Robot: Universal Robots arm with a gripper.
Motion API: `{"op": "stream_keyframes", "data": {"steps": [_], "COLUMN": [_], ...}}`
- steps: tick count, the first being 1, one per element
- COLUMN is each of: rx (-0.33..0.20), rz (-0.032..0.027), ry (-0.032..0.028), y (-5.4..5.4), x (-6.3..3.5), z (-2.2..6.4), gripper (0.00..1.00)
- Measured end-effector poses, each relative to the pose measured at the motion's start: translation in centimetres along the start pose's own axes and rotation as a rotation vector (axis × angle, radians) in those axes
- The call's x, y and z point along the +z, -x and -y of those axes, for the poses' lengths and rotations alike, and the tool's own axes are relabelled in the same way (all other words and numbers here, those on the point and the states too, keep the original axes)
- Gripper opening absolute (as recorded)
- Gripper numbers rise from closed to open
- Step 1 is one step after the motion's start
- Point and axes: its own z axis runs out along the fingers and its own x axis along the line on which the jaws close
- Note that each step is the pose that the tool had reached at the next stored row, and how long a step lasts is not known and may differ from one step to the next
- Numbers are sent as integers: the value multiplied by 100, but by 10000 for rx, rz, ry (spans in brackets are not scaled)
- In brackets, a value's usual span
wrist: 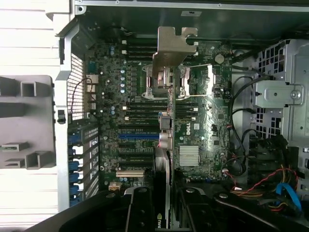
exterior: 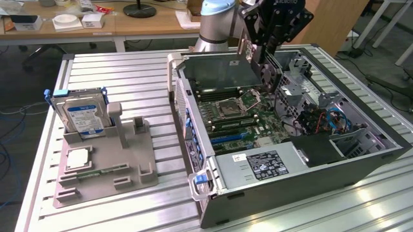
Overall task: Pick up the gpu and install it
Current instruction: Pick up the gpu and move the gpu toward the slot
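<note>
The gpu (exterior: 271,76) hangs edge-down over the open computer case (exterior: 335,174), above the motherboard (exterior: 240,115). My gripper (exterior: 263,50) is shut on its upper edge. The wrist view looks straight down the card: the gpu (wrist: 164,159) appears as a thin dark edge running away from my gripper (wrist: 164,210), and its silver bracket (wrist: 171,46) sticks out at the far end. Below it lie the motherboard (wrist: 130,111) and its blue and black expansion slots (wrist: 137,137). The card is clear of the board.
A grey fixture tray (exterior: 132,159) on the exterior view's left holds a hard drive (exterior: 81,113), a processor chip (exterior: 77,158) and a memory stick (exterior: 96,172). Inside the case sit a power supply (exterior: 261,165), a drive cage (wrist: 280,96) and loose cables (exterior: 335,121).
</note>
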Motion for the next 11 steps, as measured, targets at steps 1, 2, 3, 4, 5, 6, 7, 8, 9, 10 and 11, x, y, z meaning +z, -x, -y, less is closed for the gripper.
{"op": "stream_keyframes", "data": {"steps": [1,2,3,4,5,6,7,8,9,10,11], "rx": [0,-1,0,0,0,-1,0,-1,-1,0,0], "rz": [0,0,0,0,0,-1,0,0,0,0,0], "ry": [1,0,0,0,0,-1,-1,-1,-1,0,0], "y": [17,36,57,81,102,124,147,167,185,201,221], "x": [1,1,2,2,3,3,3,4,4,5,5], "z": [0,-1,-1,-1,-2,-2,-2,-2,-3,-3,-3], "gripper": [26,26,26,26,26,26,26,26,26,26,26]}}
